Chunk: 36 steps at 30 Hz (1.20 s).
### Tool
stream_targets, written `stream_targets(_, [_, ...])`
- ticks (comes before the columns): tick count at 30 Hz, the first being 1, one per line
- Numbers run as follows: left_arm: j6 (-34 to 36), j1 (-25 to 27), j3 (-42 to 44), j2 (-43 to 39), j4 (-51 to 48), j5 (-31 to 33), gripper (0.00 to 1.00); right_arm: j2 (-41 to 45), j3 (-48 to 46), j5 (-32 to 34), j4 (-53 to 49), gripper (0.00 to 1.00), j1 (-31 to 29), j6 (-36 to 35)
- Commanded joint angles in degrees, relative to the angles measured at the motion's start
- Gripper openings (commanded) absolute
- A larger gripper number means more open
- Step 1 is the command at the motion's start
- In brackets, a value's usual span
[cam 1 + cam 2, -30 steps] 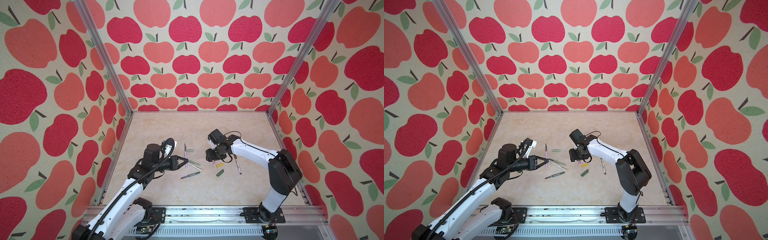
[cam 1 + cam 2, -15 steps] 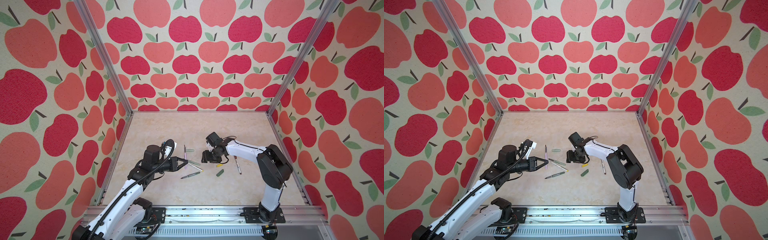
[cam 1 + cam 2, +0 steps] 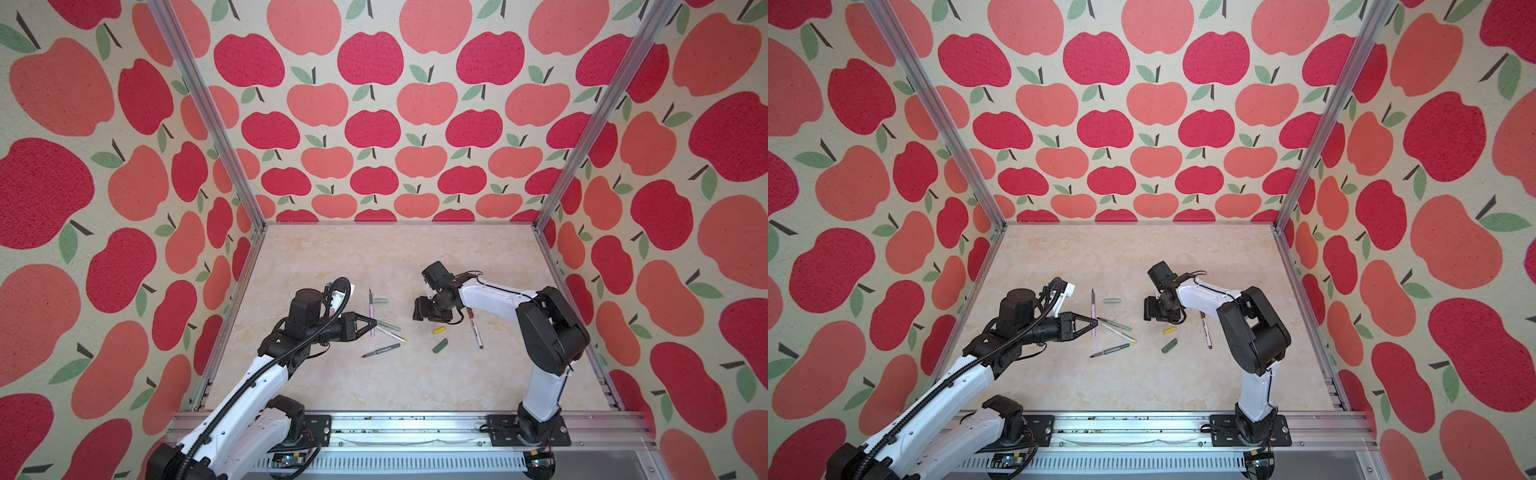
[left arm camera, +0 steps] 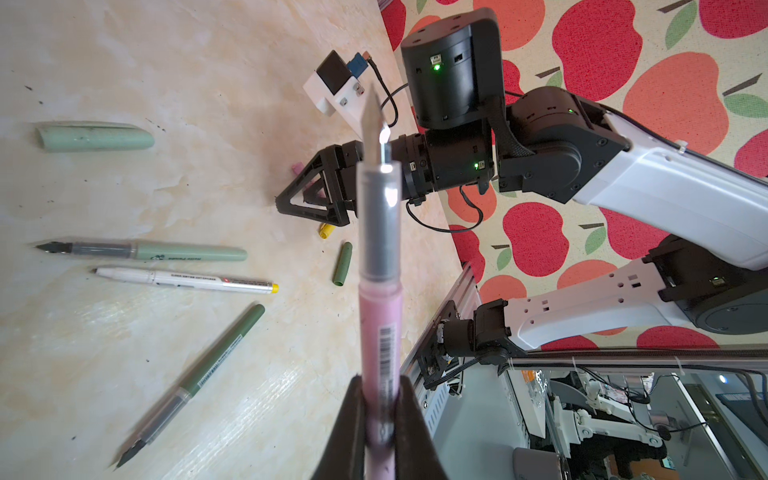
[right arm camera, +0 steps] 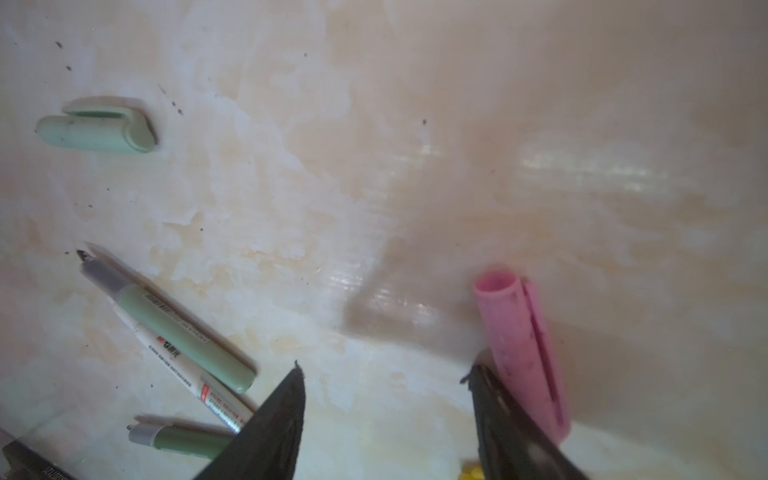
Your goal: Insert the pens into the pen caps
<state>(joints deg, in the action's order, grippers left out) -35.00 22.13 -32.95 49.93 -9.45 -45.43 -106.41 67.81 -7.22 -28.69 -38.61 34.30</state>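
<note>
**Step in hand:** fetching the pink cap [image 5: 515,332] for the pink pen [image 4: 380,316]. The left tool [image 4: 380,380] is clamped on the pink pen's barrel end, nib outward. The right tool [image 5: 383,370], jaws apart, hangs low over the surface [image 5: 415,124]. The pink cap lies there just outside those jaws. Next, probably: shift to straddle the cap, close, lift.
</note>
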Motion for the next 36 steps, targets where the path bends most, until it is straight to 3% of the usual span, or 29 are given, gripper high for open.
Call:
stream_targets(1, [0.7, -0.2, -1.2, 0.1, 1.6, -0.1, 0.00, -1.3, 0.5, 4.3, -2.9, 0.68, 1.4, -2.5])
stream_targets(23, [0.9, -0.1, -2.0, 2.1, 2.2, 0.1, 0.00, 6.3, -7.1, 4.6, -3.8, 0.72, 3.9, -2.9])
stream_targets(30, [0.7, 0.6, -2.5, 2.5, 2.2, 0.4, 0.00, 3.9, -6.9, 1.4, 3.1, 0.72, 6.9, -2.4])
stream_targets(36, [1.0, 0.8, -3.0, 1.8, 0.9, 1.0, 0.00, -2.5, -0.4, 3.1, 1.0, 0.71, 7.4, -4.2])
